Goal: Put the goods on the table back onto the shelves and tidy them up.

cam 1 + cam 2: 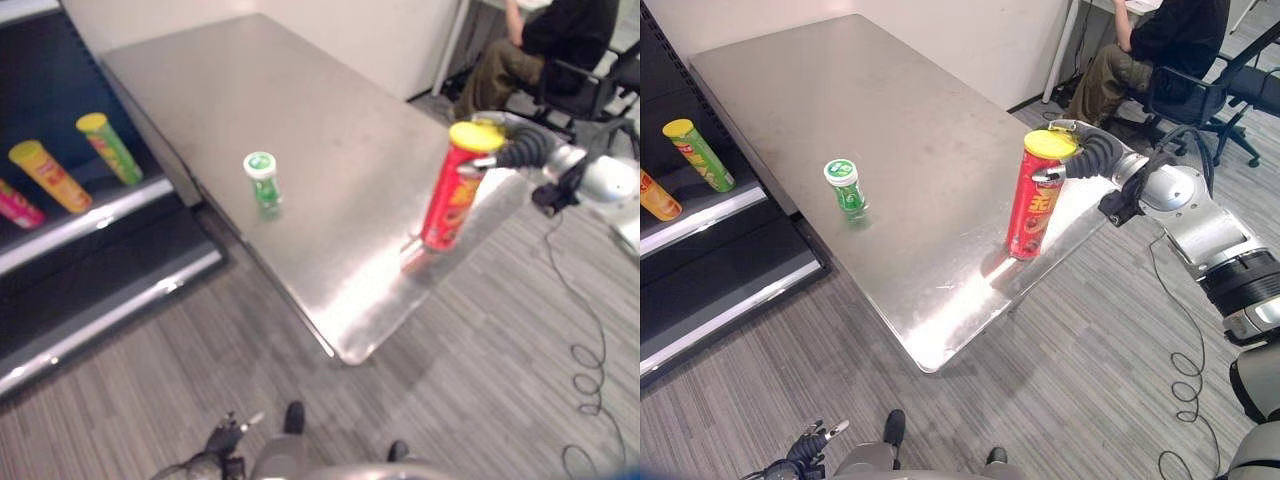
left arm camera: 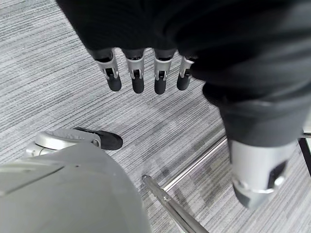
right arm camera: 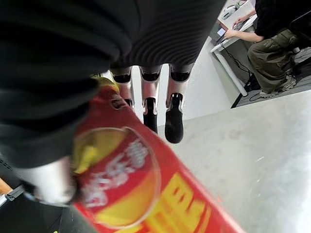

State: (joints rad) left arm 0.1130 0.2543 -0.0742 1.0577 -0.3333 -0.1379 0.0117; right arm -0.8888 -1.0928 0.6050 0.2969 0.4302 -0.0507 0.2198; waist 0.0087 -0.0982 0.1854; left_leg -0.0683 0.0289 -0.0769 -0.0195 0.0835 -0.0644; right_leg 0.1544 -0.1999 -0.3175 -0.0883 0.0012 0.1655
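A tall red cylindrical snack can with a yellow lid (image 1: 1035, 200) stands upright near the short edge of the brushed-metal table (image 1: 890, 110), towards the side where the right arm reaches in. The right hand (image 1: 1072, 150) meets the can at its lid end: the right wrist view shows the fingers (image 3: 174, 116) lying past the can's top and the thumb (image 3: 48, 182) against its opposite side, so the hand is wrapped around the upper part of the can. The arm extends roughly level from the robot's right towards the table edge. Large yellow lettering runs down the can's red label; it is not legible.

A short green bottle with a white-and-green cap (image 1: 846, 187) stands upright on the same table, well apart from the red can, nearer the dark shelf unit (image 1: 60, 250). On a shelf board stand a yellow-lidded green can (image 1: 110, 148), a yellow can (image 1: 45, 175) and a pink can (image 1: 18, 207).

The left hand (image 2: 141, 73) hangs over grey striped carpet (image 2: 58, 73), fingers straight and loosely apart, holding nothing.

Beyond the table's right long side, a seated person in dark clothing (image 1: 1160, 50) occupies an office chair.
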